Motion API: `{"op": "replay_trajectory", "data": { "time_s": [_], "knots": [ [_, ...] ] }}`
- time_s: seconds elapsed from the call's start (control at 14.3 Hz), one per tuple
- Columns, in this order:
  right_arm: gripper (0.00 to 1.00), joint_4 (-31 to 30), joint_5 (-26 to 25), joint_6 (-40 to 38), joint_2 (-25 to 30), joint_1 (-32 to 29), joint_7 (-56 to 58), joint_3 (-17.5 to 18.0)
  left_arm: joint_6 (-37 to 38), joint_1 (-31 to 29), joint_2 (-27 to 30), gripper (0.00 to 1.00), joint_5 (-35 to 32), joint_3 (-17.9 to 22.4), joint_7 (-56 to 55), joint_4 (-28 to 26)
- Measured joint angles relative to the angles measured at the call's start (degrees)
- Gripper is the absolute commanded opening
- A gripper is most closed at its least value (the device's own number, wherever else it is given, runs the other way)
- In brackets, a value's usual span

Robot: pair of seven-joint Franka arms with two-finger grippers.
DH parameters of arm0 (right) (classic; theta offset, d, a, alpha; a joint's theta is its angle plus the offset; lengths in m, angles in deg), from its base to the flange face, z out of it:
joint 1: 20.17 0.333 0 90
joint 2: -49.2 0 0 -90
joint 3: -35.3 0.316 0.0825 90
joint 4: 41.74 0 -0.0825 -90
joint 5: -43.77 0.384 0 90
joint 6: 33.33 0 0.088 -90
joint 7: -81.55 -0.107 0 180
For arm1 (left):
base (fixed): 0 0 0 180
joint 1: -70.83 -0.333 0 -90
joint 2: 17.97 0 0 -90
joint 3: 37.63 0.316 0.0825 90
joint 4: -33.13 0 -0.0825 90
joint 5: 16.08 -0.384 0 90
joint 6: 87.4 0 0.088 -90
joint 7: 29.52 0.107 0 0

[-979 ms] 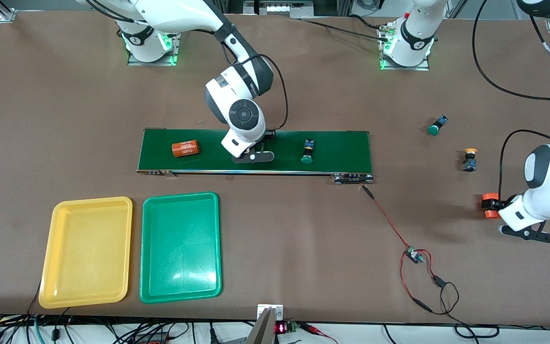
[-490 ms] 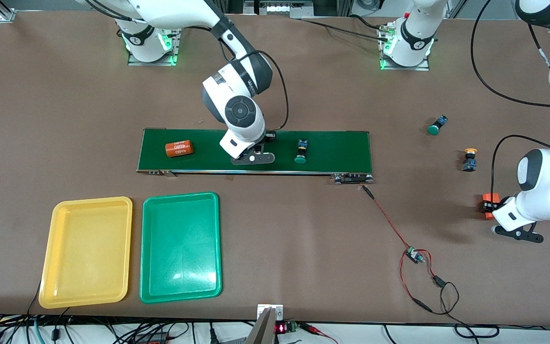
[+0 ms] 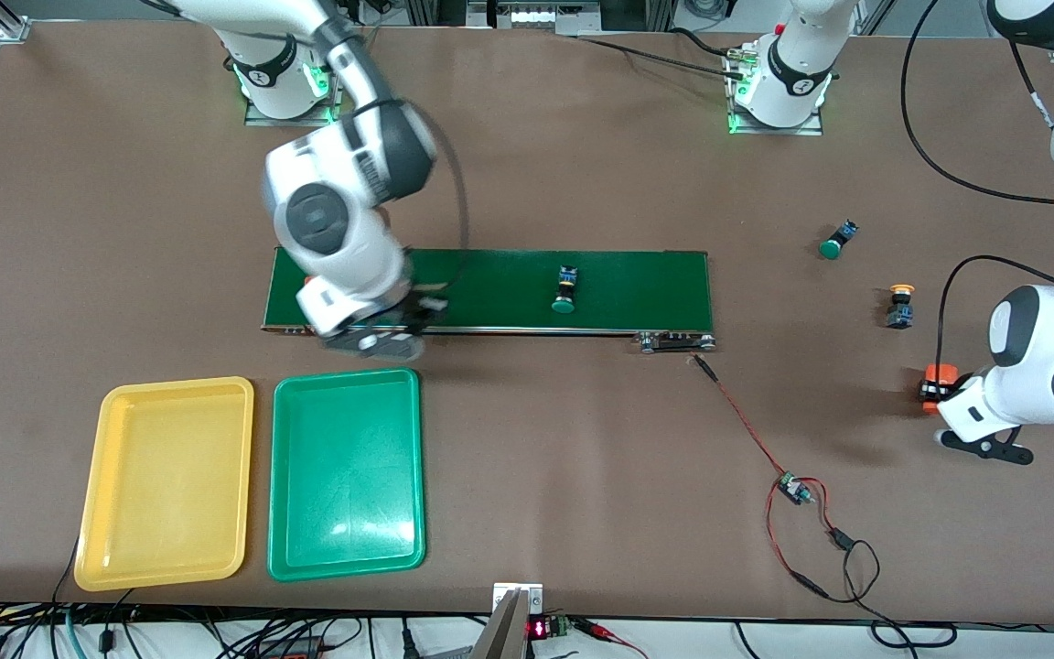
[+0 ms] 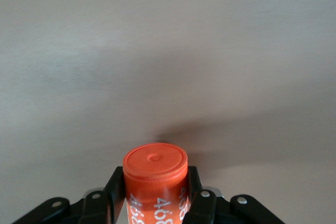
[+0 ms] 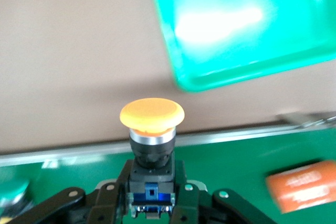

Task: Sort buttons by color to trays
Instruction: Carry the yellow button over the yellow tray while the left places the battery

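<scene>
My right gripper (image 3: 371,340) is shut on a yellow-capped button (image 5: 152,116), gripping its black-and-blue body. It hangs over the conveyor belt's near edge, just short of the green tray (image 3: 347,473). The yellow tray (image 3: 170,482) lies beside the green one, toward the right arm's end. A green button (image 3: 564,297) lies on the belt (image 3: 637,284). Another green button (image 3: 833,243) and a yellow-orange button (image 3: 899,307) sit on the table at the left arm's end. My left gripper (image 3: 934,389) is shut on an orange "4680" cylinder (image 4: 155,174), low over the table.
A second orange cylinder (image 5: 302,184) lies on the belt near my right gripper; the arm hides it in the front view. A red-and-black cable with a small board (image 3: 797,491) trails from the belt's end toward the front edge.
My right gripper took the yellow button off the belt and swung toward the trays. The belt carried the green button toward the right arm's end. My left gripper closed on the orange cylinder.
</scene>
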State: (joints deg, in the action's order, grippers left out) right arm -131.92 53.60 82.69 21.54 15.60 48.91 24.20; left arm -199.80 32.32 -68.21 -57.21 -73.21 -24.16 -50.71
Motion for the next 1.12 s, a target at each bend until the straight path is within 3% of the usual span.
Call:
{"op": "replay_trajectory", "data": {
  "time_s": [0.21,0.49,0.77,1.12],
  "knots": [
    [0.0,-0.18,-0.4,0.01,-0.94,-6.49,4.22,-0.47,11.37,0.21,1.79,0.31,0.0,-10.21,0.02,0.59],
    [0.0,0.56,-6.99,0.3,-4.46,-13.56,13.71,-0.65,20.1,1.19,2.49,0.31,0.84,-22.63,4.36,-0.09],
    [0.0,2.69,-7.7,2.23,-9.78,-23.3,31.69,-0.74,20.12,2.83,2.22,0.27,8.8,-25.16,14.04,-3.69],
    [0.0,3.19,-7.71,12.97,-14.77,-26.8,49.29,-0.66,10.89,7.0,1.64,0.23,9.48,-29.39,15.51,-12.26]
  ]
}}
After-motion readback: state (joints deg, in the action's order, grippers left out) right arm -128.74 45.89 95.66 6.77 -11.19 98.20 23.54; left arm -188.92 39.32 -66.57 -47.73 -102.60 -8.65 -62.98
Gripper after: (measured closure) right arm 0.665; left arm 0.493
